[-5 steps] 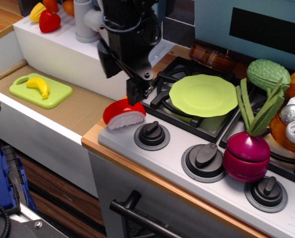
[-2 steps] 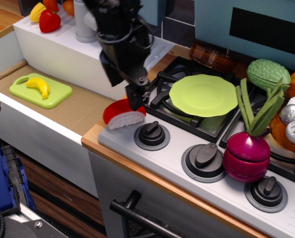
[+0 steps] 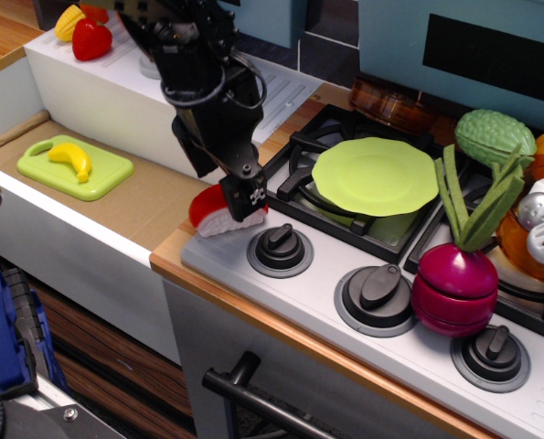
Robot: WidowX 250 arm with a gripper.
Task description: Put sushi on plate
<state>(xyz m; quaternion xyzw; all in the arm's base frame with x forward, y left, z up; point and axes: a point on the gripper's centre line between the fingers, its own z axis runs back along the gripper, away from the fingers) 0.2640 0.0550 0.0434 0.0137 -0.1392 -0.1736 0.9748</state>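
Here, tool (image 3: 246, 197) low over sushi (image 3: 213, 212) (stove's left edge), grip seemingly unclear.

Red-and-white sushi (image 3: 212, 212), lime-green plate (image 3: 375, 176) (black end effector (image 3: 245, 196))

Black fingers (image 3: 247, 195) down over sushi (image 3: 212, 211) at stove's front-left corner, plate (image 3: 375, 176) nearby.

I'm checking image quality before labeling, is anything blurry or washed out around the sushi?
In the observation.image view, lighting is even and the sushi is sharp, with mild shine on its red top; the black claw covers its right side; the plate is crisp and free of glare.
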